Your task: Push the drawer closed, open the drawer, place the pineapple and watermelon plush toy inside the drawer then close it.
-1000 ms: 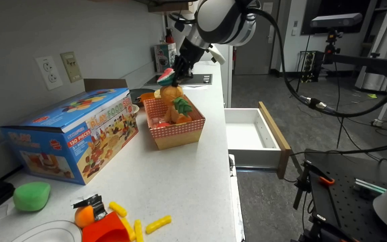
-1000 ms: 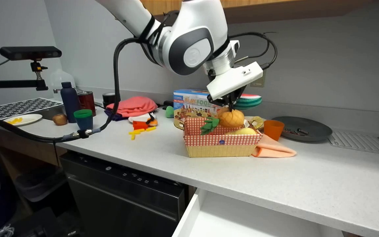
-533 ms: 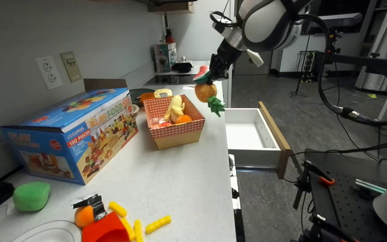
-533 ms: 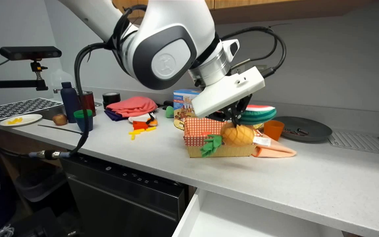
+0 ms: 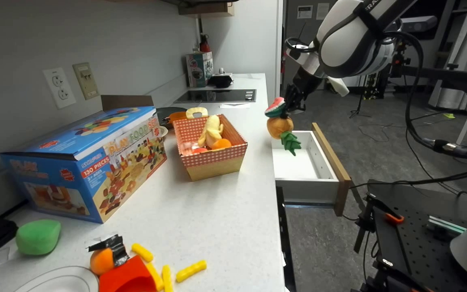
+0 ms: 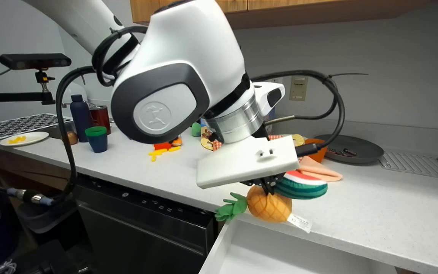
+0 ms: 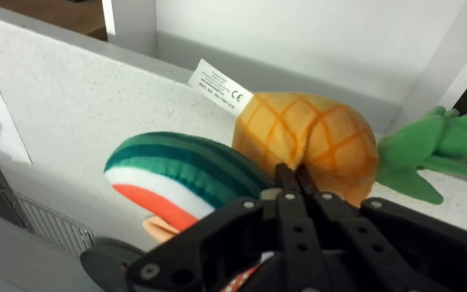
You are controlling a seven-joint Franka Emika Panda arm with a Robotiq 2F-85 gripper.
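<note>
My gripper [image 7: 292, 168] is shut on the orange body of the pineapple plush [image 7: 339, 134]; cloth is pinched between its fingertips. The pineapple also shows in both exterior views [image 5: 279, 126] [image 6: 270, 209], with green leaves and a white tag. The watermelon slice plush [image 7: 185, 170] hangs beside the fingers against the pineapple, also in both exterior views [image 5: 275, 108] [image 6: 302, 185]; what holds it is hidden. The drawer [image 5: 333, 158] is pulled out with its white inside showing, also in an exterior view [image 6: 221, 243] and the wrist view [image 7: 132, 24]. Both toys hang above the counter edge beside the drawer.
A red-checked basket [image 5: 213, 166] with a banana and an orange toy stands on the counter. A play food box [image 5: 124, 166] is at the wall. A dark pan [image 6: 350, 148], orange cup [image 6: 318, 155] and peach cloth [image 6: 319, 169] stand farther along. The counter overhangs the drawer.
My gripper has lifted the pineapple out of the basket and carried it, with the watermelon, away from the wall and down toward the open drawer. The basket and drawer have not moved.
</note>
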